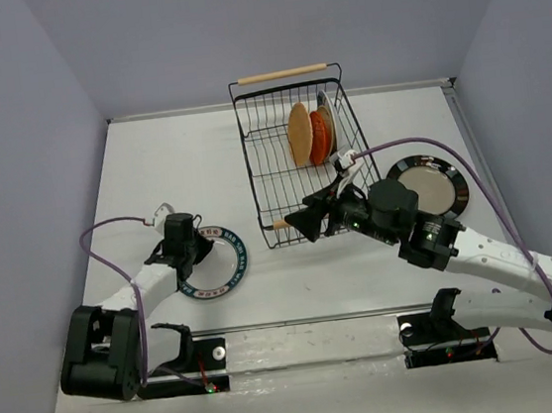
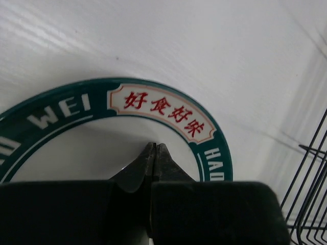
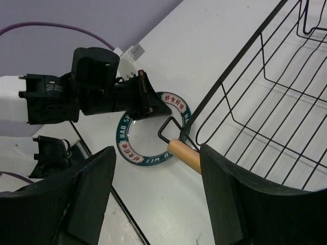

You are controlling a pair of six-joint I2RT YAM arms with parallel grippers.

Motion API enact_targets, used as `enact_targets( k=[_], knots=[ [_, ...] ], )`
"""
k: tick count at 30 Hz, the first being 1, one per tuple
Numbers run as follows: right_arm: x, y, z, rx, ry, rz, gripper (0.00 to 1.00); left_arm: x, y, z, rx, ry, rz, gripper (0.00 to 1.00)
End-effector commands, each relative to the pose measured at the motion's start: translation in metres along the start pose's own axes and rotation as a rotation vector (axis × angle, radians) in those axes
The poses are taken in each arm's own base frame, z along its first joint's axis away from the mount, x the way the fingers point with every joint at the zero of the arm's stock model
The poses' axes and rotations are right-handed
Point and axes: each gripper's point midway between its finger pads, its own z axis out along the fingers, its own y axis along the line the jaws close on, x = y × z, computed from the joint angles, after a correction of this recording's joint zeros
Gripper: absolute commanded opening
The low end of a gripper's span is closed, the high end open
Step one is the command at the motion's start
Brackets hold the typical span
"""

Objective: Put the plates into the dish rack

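The white table (image 1: 171, 159) carries the black wire dish rack (image 1: 277, 171) at its far middle. Three plates stand on edge in the rack's right half: a tan plate (image 1: 299, 134), an orange-red plate (image 1: 319, 139) and a pale plate (image 1: 326, 109) behind them. A black-rimmed plate (image 1: 428, 187) lies flat just right of the rack. A green-rimmed plate (image 1: 231, 267) with red characters lies flat to its near left. The right gripper (image 3: 156, 150) hangs wide open and empty over the rack's near wooden handle (image 3: 185, 154). The left gripper (image 2: 155, 147) is closed tight over the green-rimmed plate's white centre, nothing visible between its tips.
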Motion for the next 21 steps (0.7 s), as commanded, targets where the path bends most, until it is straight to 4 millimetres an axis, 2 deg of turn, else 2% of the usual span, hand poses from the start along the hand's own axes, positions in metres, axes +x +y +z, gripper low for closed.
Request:
enact_targets(
  k=[1,4,10,14,15,17,18,20,21],
  knots=[
    [-0.009,0.002,0.007,-0.004,-0.048,-0.01,0.72,-0.029,-0.02,0.018,0.017,-0.093,-0.007,0.06],
    [-0.008,0.001,0.009,0.002,-0.046,-0.01,0.72,-0.05,-0.031,0.028,0.018,-0.166,-0.038,0.06],
    [-0.007,-0.004,0.01,0.02,-0.054,-0.019,0.71,-0.09,-0.026,0.052,-0.077,-0.292,-0.087,0.06],
    [-0.005,-0.006,0.012,0.03,-0.05,-0.03,0.71,-0.127,-0.02,0.063,-0.132,-0.376,-0.124,0.06],
    [-0.004,-0.007,0.012,0.031,-0.049,-0.032,0.71,-0.148,-0.022,0.064,-0.13,-0.405,-0.143,0.06],
    [-0.004,-0.008,0.011,0.036,-0.052,-0.033,0.71,-0.167,-0.029,0.06,-0.112,-0.421,-0.128,0.06],
    [-0.004,-0.009,0.01,0.039,-0.055,-0.034,0.71,-0.185,-0.043,0.05,-0.076,-0.459,-0.128,0.06],
    [-0.004,-0.011,0.01,0.046,-0.056,-0.039,0.71,-0.2,-0.057,0.036,-0.032,-0.482,-0.107,0.06],
    [-0.005,-0.01,0.01,0.045,-0.057,-0.04,0.71,-0.21,-0.07,0.02,0.009,-0.504,-0.107,0.06]
  ],
)
